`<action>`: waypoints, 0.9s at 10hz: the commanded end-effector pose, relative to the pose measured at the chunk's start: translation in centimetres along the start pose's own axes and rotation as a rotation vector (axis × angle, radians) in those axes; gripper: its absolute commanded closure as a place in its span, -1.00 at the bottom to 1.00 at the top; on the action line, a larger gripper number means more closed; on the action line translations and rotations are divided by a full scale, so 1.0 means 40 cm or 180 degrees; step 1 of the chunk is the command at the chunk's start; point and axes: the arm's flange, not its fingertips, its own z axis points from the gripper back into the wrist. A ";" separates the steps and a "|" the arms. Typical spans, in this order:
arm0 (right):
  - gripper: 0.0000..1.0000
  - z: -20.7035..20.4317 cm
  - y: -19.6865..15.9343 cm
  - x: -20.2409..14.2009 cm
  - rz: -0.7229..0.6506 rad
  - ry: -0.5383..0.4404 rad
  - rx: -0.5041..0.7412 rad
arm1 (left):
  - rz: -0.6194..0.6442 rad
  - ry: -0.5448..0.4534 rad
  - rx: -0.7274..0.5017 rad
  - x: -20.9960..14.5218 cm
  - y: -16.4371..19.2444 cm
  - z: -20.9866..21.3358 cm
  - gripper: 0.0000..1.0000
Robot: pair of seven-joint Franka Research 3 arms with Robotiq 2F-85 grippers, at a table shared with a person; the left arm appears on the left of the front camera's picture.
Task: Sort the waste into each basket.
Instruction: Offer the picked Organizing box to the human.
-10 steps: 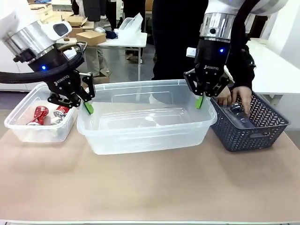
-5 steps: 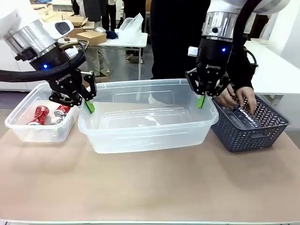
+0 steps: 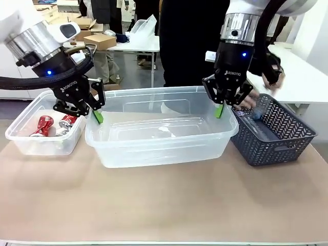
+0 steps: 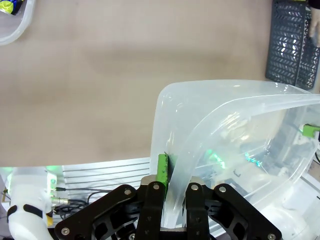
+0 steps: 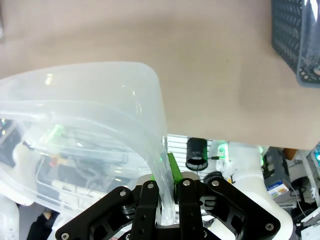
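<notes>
The left pincer [image 3: 97, 117] is clamped on the rim at the left end of the big tub [image 3: 154, 148], and the right pincer [image 3: 219, 110] is clamped on the rim at its right end. The wrist views show each pair of green pads squeezing the thin clear wall. Holding both ends probably lets the arms carry or shift the wide, floppy tub level; whether it is clear of the surface [image 3: 164, 205] I cannot tell. The tub looks empty. Red-and-silver cans [image 3: 43, 125] lie in the small tub [image 3: 43, 146] just left of it. A bottle [image 3: 259, 115] lies in the grey basket [image 3: 277, 138] touching its right end, below a person's hand [image 3: 267, 78], so bottles likely belong in the grey basket.
</notes>
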 end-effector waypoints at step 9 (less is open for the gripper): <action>1.00 -0.002 -0.017 -0.009 -0.0050 -0.0015 -0.0032 | 0.0016 -0.0008 -0.0047 0.004 0.005 0.012 1.00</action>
